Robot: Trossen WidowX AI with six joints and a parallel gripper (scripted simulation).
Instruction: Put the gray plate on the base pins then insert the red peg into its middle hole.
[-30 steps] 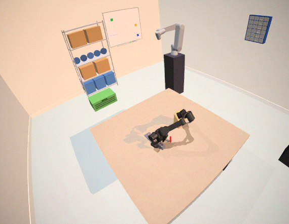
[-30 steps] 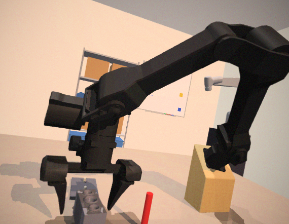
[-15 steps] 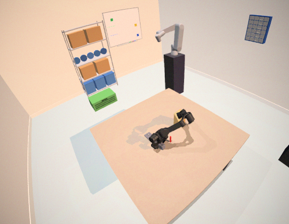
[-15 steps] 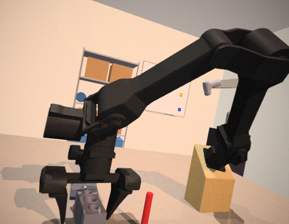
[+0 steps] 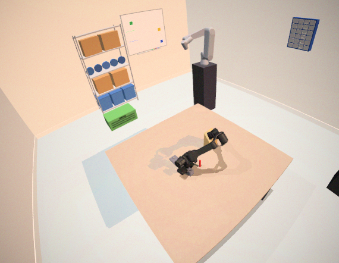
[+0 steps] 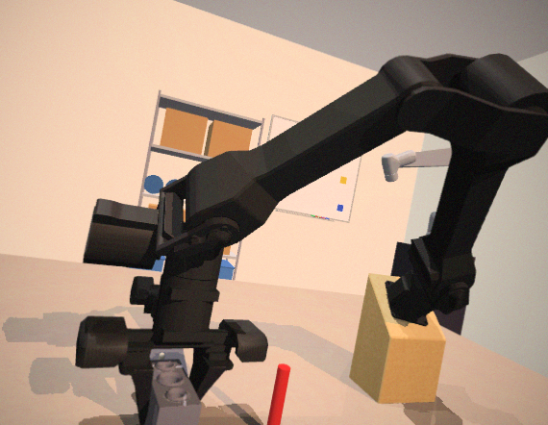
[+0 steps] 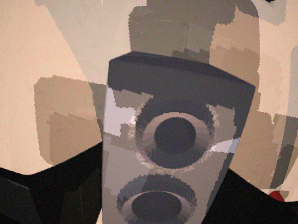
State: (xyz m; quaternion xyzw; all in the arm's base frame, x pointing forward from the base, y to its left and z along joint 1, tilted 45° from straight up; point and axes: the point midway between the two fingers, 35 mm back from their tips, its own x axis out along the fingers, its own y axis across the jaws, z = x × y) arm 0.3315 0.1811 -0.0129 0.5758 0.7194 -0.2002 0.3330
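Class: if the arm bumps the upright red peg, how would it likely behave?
The red peg is tall, thin and free-standing, so it would probably tip easily. Being round, it may then roll. It looks rigid, so bending seems unlikely.
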